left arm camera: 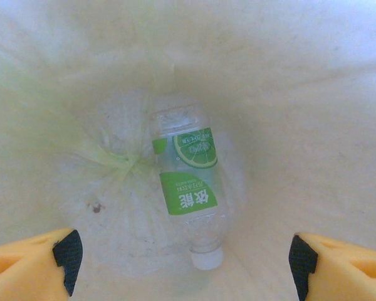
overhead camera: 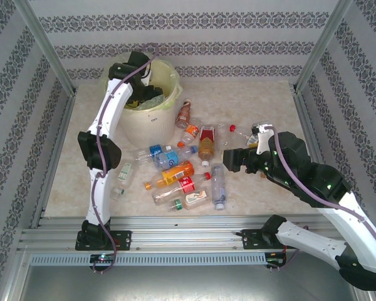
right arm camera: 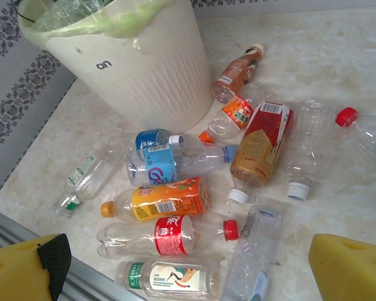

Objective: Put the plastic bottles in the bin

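Note:
The bin (overhead camera: 140, 123), a pale bucket lined with a yellowish bag, stands at the back left. My left gripper (overhead camera: 148, 94) hangs inside its mouth. In the left wrist view the left gripper (left arm camera: 183, 260) is open with nothing between its fingers, and a green-labelled bottle (left arm camera: 191, 188) lies on the bag (left arm camera: 301, 94) below. Several plastic bottles lie on the table in front of the bin (right arm camera: 144, 69), among them an orange-labelled one (right arm camera: 166, 200), a red-labelled one (right arm camera: 172, 235) and a blue-labelled one (right arm camera: 156, 164). My right gripper (overhead camera: 232, 160) hovers open over them, and the right gripper (right arm camera: 185, 266) holds nothing.
A metal rail (overhead camera: 175, 229) runs along the near table edge. Patterned walls and slanted frame posts (overhead camera: 47, 47) close in the sides and back. A clear bottle with a green cap (overhead camera: 122, 173) lies close to the left arm. A red-capped bottle (right arm camera: 357, 125) lies far right.

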Available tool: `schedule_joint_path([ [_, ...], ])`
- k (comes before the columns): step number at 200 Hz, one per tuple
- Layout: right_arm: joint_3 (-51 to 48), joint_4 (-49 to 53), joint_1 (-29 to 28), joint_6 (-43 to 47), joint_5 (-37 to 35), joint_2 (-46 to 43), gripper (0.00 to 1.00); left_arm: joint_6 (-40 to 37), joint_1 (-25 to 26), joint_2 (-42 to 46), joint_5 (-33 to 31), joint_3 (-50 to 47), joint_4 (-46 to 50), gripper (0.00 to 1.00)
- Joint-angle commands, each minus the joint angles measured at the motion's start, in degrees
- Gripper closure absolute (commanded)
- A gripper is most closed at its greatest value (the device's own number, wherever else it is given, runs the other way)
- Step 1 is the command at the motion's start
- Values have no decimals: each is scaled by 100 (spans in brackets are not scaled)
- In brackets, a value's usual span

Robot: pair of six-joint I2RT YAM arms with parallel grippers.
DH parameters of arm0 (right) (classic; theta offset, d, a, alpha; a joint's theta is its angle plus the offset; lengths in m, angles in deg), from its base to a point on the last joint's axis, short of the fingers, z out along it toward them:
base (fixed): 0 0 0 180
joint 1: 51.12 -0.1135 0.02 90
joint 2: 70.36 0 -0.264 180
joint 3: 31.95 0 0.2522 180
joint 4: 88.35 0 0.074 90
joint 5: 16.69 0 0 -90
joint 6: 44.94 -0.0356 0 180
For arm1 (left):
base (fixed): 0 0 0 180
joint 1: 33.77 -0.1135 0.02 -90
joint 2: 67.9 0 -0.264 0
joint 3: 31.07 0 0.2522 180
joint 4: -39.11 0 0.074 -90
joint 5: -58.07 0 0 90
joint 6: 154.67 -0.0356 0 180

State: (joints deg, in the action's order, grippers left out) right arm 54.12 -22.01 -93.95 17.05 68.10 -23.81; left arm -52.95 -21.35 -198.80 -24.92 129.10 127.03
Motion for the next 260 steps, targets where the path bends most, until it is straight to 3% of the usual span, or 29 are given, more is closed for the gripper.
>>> schedule_joint_path([
  [1, -120, 56, 58, -134, -190, -93, 2, 110, 57, 479, -102, 239, 135, 13],
  [96, -568, 253, 56, -584, -145, -106, 4, 462, 49, 1534, -200, 194, -75, 12],
  [146, -1308, 191, 48, -840, 131, -111, 11, 566, 88, 2396, 250, -325, -272, 5],
  [166, -1629, 87, 27, -992, 230, -125, 14, 632, 133, 3019, 574, -1208, -717, 0],
  [228, -2376, 43, -281, -1525, 48, -125, 23, 1459, 267, 5461, 1737, -4849, -2889, 0],
  [260, -2841, -152, -508, -1882, 11, -121, 28, 1834, 703, 6639, 1645, -6476, -3562, 0],
])
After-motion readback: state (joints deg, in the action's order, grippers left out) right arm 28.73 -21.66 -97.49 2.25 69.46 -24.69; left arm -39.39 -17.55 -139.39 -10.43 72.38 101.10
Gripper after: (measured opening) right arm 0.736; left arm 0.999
